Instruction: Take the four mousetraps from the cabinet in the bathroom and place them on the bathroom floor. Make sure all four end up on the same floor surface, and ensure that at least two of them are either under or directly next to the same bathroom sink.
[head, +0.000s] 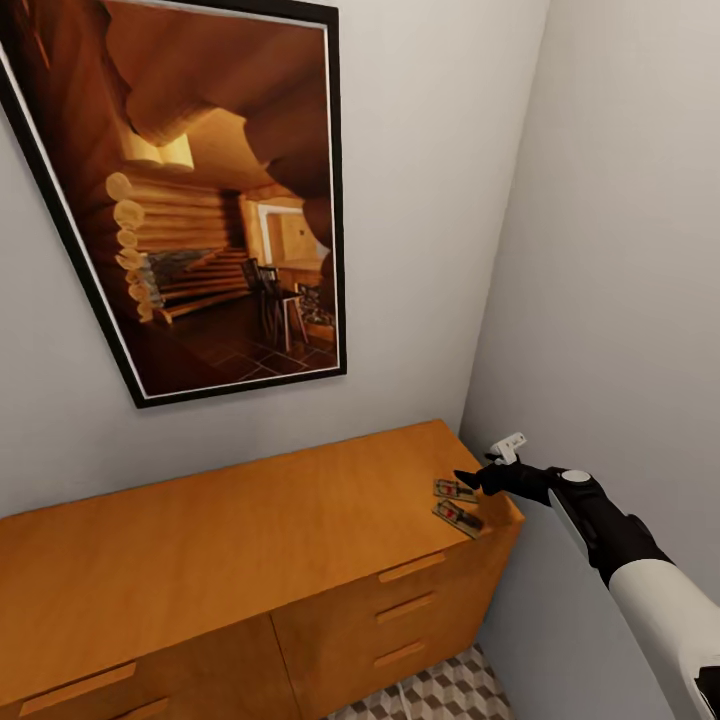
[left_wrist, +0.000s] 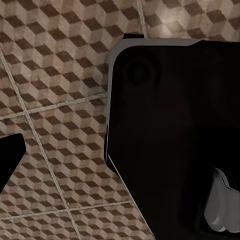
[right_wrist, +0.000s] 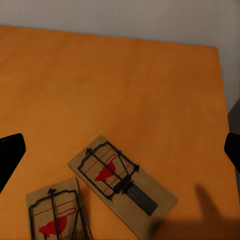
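Observation:
Two mousetraps lie side by side at the right end of the orange-brown cabinet top (head: 250, 530): one (head: 455, 490) nearer the wall, the other (head: 458, 517) by the front edge. The right wrist view shows them as small wooden boards with dark wire and red marks, one whole (right_wrist: 122, 182) and one cut off by the frame (right_wrist: 57, 215). My right gripper (head: 468, 480) hovers just above them, open, its fingertips (right_wrist: 10, 157) spread wide to either side with nothing between them. A fingertip (left_wrist: 10, 162) of my left gripper hangs over the cube-patterned bathroom floor (left_wrist: 55, 100).
A large framed picture (head: 210, 190) hangs on the wall above the cabinet. The side wall (head: 620, 300) stands close to the cabinet's right end. Drawer fronts with bar handles (head: 405, 607) face me, with floor tiles (head: 440, 695) below. A black part of the robot (left_wrist: 170, 130) covers much of the left wrist view.

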